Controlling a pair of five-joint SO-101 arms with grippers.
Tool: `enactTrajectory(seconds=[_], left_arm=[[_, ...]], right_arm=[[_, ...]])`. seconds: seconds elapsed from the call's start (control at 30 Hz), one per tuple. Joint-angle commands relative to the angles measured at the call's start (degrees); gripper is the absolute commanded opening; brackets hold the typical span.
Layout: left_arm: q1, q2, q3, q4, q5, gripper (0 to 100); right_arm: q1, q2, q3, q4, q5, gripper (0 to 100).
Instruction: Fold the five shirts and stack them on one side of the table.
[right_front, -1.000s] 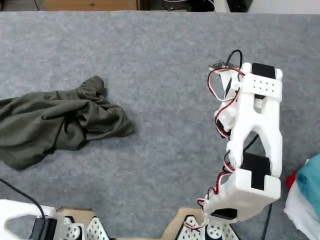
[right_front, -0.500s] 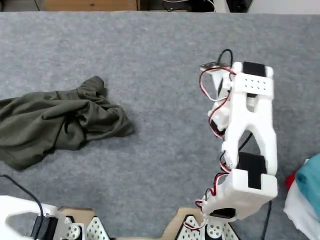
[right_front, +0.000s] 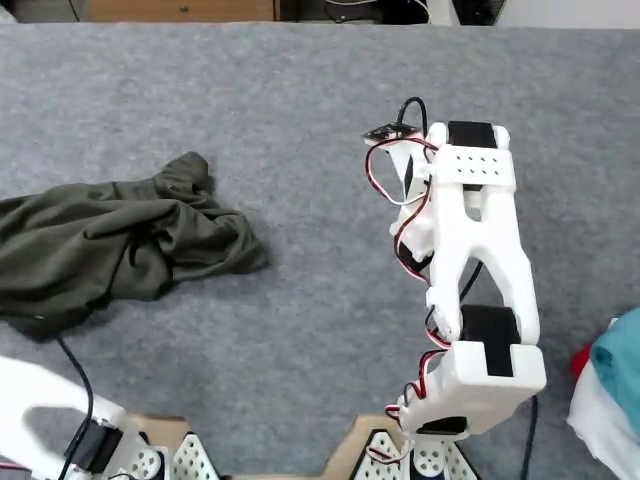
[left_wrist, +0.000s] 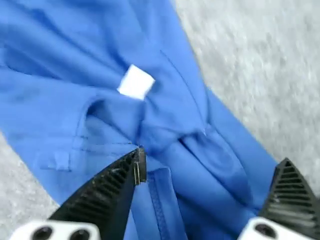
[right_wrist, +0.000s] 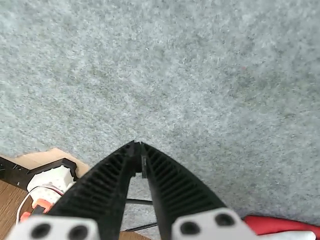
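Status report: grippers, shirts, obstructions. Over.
Left gripper open over blue shirt. Right gripper shut, above grey mat. Olive shirt crumpled, unfolded. No obstruction seen.

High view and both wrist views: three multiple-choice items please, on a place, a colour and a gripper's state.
1. Where on the table is the olive shirt? A. left side B. centre C. far edge
2. The shirt under the left gripper is: A. red B. blue C. white
3. The right gripper is: A. open B. shut on a shirt C. shut, empty
1 A: it lies crumpled at the left edge. 2 B: blue cloth lies beneath its open jaws. 3 C: jaws closed over bare table.
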Motion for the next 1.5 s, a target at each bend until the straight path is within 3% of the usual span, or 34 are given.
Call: enactTrajectory(seconds=[0.0, 0.27, 0.6, 0.87, 1.07, 1.23, 1.47], left_arm=[[0.44, 0.57, -0.35, 0.97, -2.9, 39], [-1.23, 7.6, 0.53, 0.97, -10.2, 37], [-2.46, 7.96, -3.43, 0.88, -12.57, 1], [-6.77, 1.36, -3.16, -6.33, -11.43, 2], [-11.52, -2.86, -3.16, -19.6, 0.7, 2], [-14.77, -4.18, -3.16, -27.96, 6.07, 2], [-16.09, -4.18, -3.08, -29.89, 8.44, 2]], right_arm=[[-0.66, -3.82, 0.04, 0.44, -0.53, 0.5], [-0.66, -3.65, 0.04, 0.35, -0.53, 0.5], [-0.66, -3.65, 0.04, 0.35, -0.53, 0.5], [-0.66, -3.56, 0.04, 0.35, -0.53, 0.5], [-0.66, -3.56, 0.04, 0.35, -0.53, 0.5], [-0.66, -3.56, 0.04, 0.35, -0.53, 0.5], [-0.66, -3.56, 0.04, 0.35, -0.53, 0.5]])
